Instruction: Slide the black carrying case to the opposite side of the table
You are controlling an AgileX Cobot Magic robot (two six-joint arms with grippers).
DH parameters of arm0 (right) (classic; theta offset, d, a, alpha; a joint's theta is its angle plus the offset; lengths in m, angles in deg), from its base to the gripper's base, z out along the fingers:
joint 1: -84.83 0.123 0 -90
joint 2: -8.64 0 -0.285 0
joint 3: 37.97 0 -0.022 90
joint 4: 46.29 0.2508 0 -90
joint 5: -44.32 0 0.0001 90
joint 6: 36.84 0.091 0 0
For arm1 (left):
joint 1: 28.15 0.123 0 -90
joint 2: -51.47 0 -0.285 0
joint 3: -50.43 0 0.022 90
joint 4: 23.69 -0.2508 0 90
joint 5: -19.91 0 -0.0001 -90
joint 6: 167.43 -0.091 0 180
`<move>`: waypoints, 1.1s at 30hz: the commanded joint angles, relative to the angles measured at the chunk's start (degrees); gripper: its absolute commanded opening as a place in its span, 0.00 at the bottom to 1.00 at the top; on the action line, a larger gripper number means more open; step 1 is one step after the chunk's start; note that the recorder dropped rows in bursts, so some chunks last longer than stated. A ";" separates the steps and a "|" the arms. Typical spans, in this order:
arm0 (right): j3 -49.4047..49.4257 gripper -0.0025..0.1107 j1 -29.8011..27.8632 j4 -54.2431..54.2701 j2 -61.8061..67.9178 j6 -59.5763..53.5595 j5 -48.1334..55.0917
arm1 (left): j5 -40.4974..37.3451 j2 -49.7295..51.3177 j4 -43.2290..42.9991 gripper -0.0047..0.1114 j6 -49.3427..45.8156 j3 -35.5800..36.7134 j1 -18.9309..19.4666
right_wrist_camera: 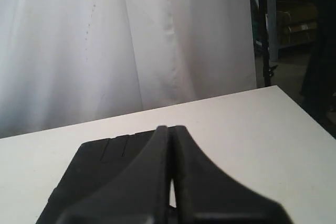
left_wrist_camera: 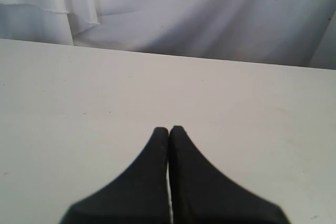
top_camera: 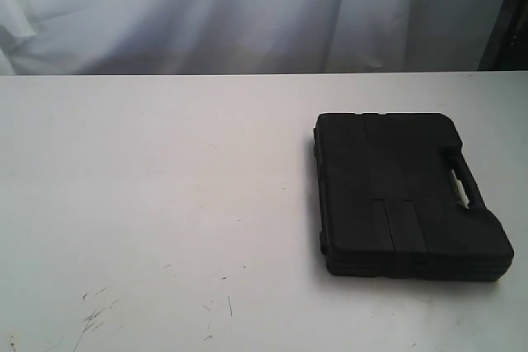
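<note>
- Case position: black carrying case (top_camera: 404,195) lies flat on the white tabletop (top_camera: 165,204), on the right side of the exterior view and well apart from the left half.
- Orientation: its moulded handle (top_camera: 464,180) is on the edge facing the right rim of the tabletop; the lid is closed.
- State of left end effector (left_wrist_camera: 168,129): fingers pressed together, closed on nothing, held over bare tabletop.
- State of right end effector (right_wrist_camera: 169,128): fingers pressed together, gripping nothing. In the right wrist view the case lies below and just ahead of the tips; I cannot tell whether they touch it.
- Surface: dark scratches (top_camera: 95,315) mark the tabletop near the front left of the exterior view.
- Background: white drape (top_camera: 247,6) hangs behind the far edge.
</note>
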 commanded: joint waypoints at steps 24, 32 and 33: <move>4.81 0.02 -0.37 -6.95 -2.34 -1.10 9.64 | 0.38 -0.20 -0.02 0.04 -0.13 0.29 0.10; 4.81 0.02 -0.37 -6.95 -2.34 -1.10 9.64 | 0.38 -0.20 -0.02 0.04 -0.13 0.29 0.10; 4.81 0.02 -0.37 -6.95 -2.34 -1.10 9.64 | 0.38 -0.20 -0.02 0.04 -0.13 0.29 0.10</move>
